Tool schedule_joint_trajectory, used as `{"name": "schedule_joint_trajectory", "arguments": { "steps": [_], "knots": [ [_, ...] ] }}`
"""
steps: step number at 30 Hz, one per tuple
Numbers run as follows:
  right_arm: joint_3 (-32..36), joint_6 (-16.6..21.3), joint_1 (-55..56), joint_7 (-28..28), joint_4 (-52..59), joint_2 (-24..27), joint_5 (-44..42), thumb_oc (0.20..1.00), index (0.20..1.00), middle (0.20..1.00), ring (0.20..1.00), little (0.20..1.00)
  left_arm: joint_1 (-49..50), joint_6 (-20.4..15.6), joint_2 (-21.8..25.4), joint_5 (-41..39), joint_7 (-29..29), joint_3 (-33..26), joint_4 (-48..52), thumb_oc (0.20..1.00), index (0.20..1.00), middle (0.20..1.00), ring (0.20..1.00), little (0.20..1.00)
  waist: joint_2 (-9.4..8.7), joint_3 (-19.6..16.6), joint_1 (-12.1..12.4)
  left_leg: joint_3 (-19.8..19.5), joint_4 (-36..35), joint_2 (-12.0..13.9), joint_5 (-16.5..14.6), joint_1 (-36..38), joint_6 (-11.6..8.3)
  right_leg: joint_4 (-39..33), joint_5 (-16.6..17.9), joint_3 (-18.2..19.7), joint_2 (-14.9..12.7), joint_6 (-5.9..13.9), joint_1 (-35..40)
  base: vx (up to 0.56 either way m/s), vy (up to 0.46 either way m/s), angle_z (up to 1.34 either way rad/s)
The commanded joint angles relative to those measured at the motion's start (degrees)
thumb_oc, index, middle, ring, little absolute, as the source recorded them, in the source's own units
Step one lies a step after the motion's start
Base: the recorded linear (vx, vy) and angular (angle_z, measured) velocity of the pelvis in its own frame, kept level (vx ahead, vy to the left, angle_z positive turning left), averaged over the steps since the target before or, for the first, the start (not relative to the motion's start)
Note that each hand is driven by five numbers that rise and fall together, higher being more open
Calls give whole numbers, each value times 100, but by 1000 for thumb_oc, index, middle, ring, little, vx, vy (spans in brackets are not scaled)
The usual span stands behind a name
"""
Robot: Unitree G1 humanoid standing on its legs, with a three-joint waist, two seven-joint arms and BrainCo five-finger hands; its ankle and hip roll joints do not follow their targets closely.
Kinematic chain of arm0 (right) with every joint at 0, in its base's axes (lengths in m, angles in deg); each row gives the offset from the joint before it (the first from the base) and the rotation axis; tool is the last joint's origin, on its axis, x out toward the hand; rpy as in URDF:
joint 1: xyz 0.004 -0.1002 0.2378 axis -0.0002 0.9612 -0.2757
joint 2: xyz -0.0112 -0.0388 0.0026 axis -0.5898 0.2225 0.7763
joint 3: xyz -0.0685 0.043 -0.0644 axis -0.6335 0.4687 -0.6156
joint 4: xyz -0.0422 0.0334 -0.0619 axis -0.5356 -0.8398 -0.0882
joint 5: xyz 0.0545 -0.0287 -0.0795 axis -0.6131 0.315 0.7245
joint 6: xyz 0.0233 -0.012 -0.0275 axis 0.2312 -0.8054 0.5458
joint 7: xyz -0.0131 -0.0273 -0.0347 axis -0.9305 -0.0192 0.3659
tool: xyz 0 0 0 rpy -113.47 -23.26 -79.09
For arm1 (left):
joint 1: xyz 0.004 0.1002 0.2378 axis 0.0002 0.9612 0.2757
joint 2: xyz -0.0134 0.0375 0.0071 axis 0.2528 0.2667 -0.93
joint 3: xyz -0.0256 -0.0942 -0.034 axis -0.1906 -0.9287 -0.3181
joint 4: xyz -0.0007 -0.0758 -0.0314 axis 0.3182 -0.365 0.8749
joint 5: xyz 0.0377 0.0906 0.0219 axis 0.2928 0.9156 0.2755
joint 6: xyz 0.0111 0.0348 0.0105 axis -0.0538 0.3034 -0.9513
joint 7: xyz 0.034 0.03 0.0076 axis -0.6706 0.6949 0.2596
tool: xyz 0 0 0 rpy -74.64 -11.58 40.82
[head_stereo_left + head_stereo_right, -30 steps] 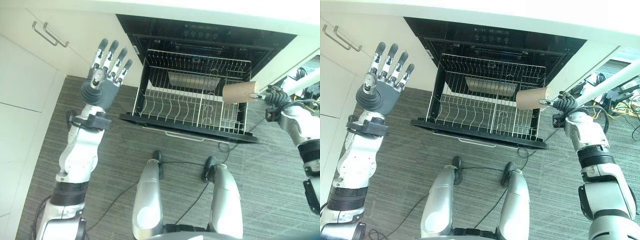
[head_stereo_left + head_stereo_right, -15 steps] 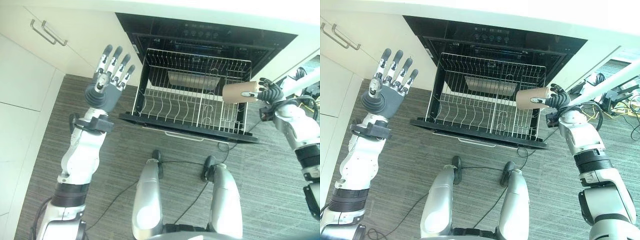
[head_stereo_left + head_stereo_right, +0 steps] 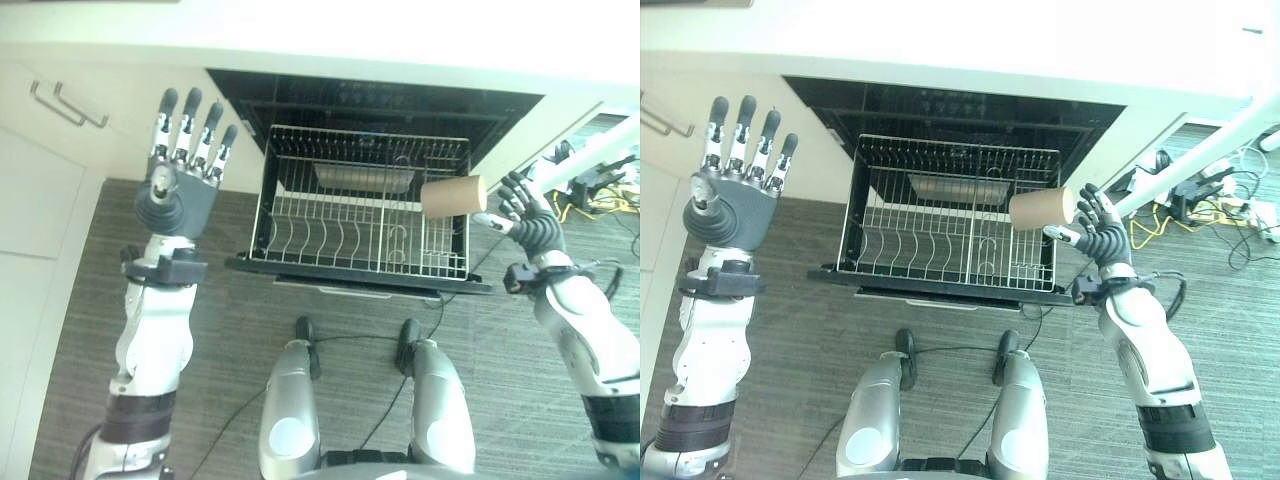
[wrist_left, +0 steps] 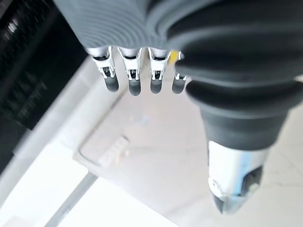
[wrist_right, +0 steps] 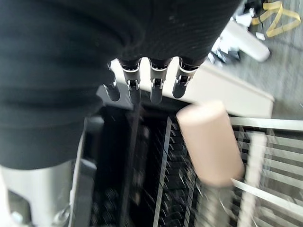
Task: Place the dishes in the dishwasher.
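Note:
A tan cup (image 3: 453,195) lies on its side on the right end of the pulled-out wire rack (image 3: 300,222) of the open dishwasher. My right hand (image 3: 527,218) is just right of it, fingers spread and open. In the right wrist view the cup (image 5: 208,142) is clear of the straight fingers (image 5: 156,90), with the rack's wires below it. My left hand (image 3: 178,190) is raised left of the dishwasher, open and holding nothing, fingers (image 4: 133,80) straight.
A metal dish (image 3: 362,178) rests at the back of the rack. The dishwasher door (image 3: 350,280) lies open in front of me. White cabinets with a bar handle (image 3: 68,103) stand on the left. Cables (image 3: 585,195) and a white pole (image 3: 600,152) are at the right.
My right hand has drawn back from the cup, which is now free of it. The camera has shifted, so the whole scene sits lower and further left.

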Motion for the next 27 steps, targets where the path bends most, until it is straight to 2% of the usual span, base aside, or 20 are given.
{"name": "schedule_joint_trajectory", "arguments": {
  "steps": [1, 7, 12, 15, 20, 24, 27],
  "knots": [
    [207, 799, -113, -255, 178, -9, -167, 1000, 1000, 1000, 1000, 1000, 204, -532, 100, 116, -293, -106, 318, 1000, 1000, 1000, 1000, 1000, -46, -808, -32, 111, -738, 208, 355, 573, 6, -957, 536, 117, -76, 197, 454, 61, -22, -9],
    [488, 1213, 196, -81, 554, 43, -138, 1000, 1000, 1000, 1000, 1000, 321, -649, 136, 130, -304, -215, 411, 1000, 1000, 1000, 1000, 1000, -48, -1399, -111, 342, -1758, 187, 692, 1325, -97, -2043, 890, 33, 92, 273, 1283, 47, -27, -9],
    [541, 1229, 311, -76, 795, 130, -52, 1000, 1000, 1000, 1000, 1000, 395, -884, 93, 227, -308, -302, 493, 1000, 1000, 1000, 1000, 1000, -11, -1825, -106, 418, -2480, 135, 905, 1830, -153, -2782, 1154, -48, 156, 340, 1839, 10, -29, -5],
    [550, 1353, 313, -110, 930, 126, -32, 1000, 1000, 1000, 1000, 1000, 390, -1089, 45, 326, -254, -284, 548, 1000, 1000, 1000, 1000, 1000, 2, -1960, -97, 423, -2494, 181, 857, 1883, -192, -3008, 1244, -181, 133, 368, 2036, -26, -35, -2],
    [592, 1714, 248, -65, 1209, 155, 27, 1000, 1000, 1000, 1000, 1000, 273, -1438, 4, 591, -234, -216, 544, 1000, 1000, 1000, 1000, 1000, 68, -2275, -90, 347, -2494, 245, 899, 1883, -288, -3008, 1187, -388, 130, 376, 2170, -36, -8, 14],
    [705, 1798, 255, -71, 1308, 297, -65, 1000, 1000, 1000, 1000, 1000, 340, -1419, 9, 841, -215, -241, 637, 1000, 1000, 1000, 1000, 1000, 84, -2383, -58, 308, -2494, 187, 840, 1961, -255, -3008, 1165, -463, 83, 395, 2256, -1, 106, 17],
    [799, 1792, 357, -87, 1409, 310, -78, 1000, 1000, 1000, 1000, 1000, 350, -1229, 1, 657, -382, -314, 712, 1000, 1000, 1000, 1000, 1000, 78, -2452, -61, 272, -2494, 63, 755, 2031, -209, -3008, 1191, -484, -11, 494, 2307, 26, 208, 5]
  ]
}}
